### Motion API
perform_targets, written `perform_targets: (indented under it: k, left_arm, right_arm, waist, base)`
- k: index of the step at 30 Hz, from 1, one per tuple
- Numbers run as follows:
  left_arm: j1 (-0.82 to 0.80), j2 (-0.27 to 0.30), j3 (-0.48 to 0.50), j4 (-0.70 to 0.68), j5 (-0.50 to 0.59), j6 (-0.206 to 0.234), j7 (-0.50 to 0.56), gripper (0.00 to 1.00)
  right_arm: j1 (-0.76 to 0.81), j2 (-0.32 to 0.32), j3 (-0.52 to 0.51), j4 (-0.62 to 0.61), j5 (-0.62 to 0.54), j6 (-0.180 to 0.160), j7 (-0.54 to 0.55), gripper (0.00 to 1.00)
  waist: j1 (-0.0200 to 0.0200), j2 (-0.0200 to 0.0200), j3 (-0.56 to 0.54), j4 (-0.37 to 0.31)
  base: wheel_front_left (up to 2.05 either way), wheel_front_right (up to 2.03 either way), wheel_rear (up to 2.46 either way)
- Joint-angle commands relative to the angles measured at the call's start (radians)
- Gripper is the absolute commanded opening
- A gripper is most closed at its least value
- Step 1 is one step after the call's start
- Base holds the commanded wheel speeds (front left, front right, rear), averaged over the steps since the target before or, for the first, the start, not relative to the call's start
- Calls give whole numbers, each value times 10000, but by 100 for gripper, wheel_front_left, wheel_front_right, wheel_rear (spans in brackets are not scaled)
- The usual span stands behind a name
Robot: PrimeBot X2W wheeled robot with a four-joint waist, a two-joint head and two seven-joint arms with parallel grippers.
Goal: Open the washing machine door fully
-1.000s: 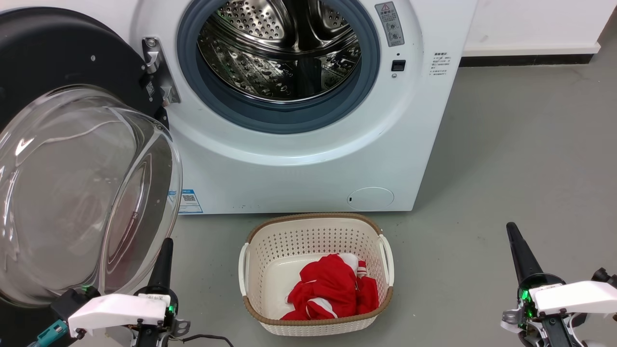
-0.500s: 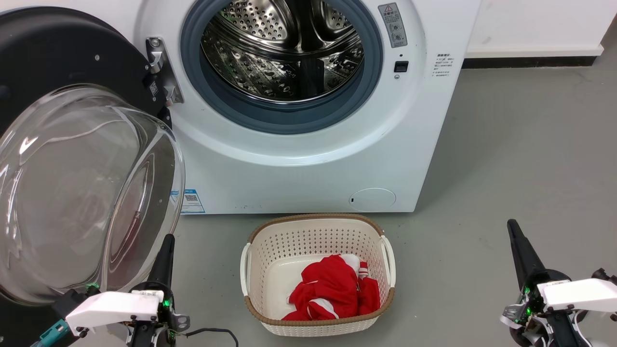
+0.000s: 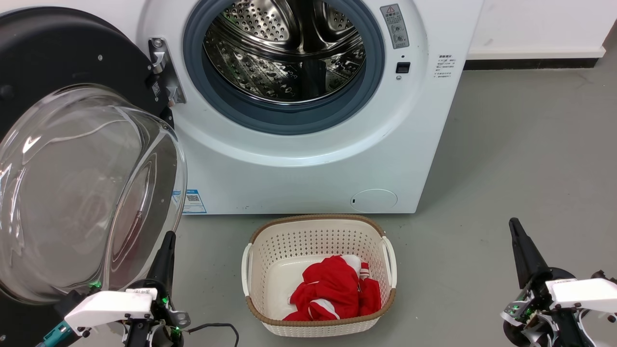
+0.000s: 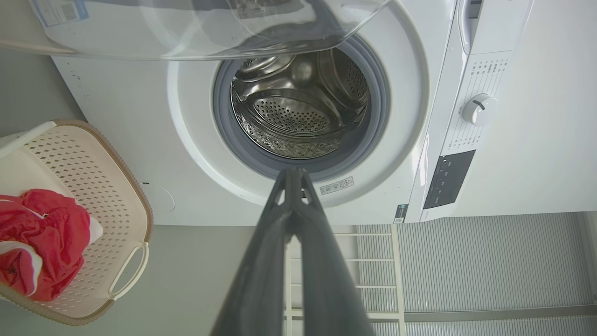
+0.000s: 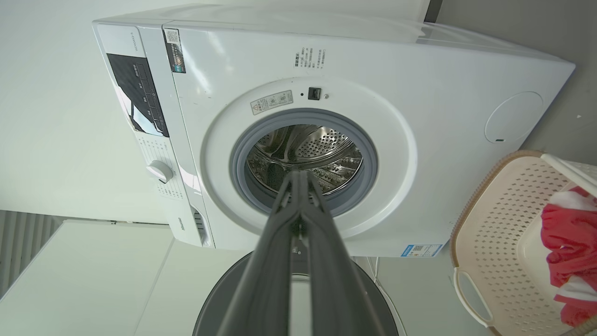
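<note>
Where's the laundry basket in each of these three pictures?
Head view: basket, bottom centre, below the washer.
Left wrist view: basket at left edge.
Right wrist view: basket at right edge.
Shared landmark: the drum, central in both wrist views.

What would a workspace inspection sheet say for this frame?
Surface: plain grey floor.
Job's things: large round glossy black washing machine door with glass bowl centre, swung wide open to the left; steel drum exposed.
Clutter: cream perforated plastic laundry basket holding red and white cloth, before the machine.
Grippers: left gripper, jaws shut, empty, beside the door's bowl; right gripper, jaws shut, empty.
Cables: thin black cable by the left wrist.
Surroundings: white wall, black skirting strip.
</note>
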Motion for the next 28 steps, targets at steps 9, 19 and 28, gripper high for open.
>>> perform_targets:
  k: [9,19,28]
  left_arm:
    - [-214,-19,83,104,-765,-91,202,0]
    - [-228,-21,85,110,-857,-102,236,0]
    - [-227,-21,84,109,-860,-102,235,0]
  right_arm:
    - [-227,24,-75,130,797,0,175,0]
    - [-248,54,-117,145,832,-1,227,0]
    - [-252,73,-158,146,785,0,250,0]
  waist:
    - [0,0,-18,38]
    - [0,0,-22,46]
    - [0,0,-22,46]
  base:
    - [0,0,0]
    - [0,0,0]
    - [0,0,0]
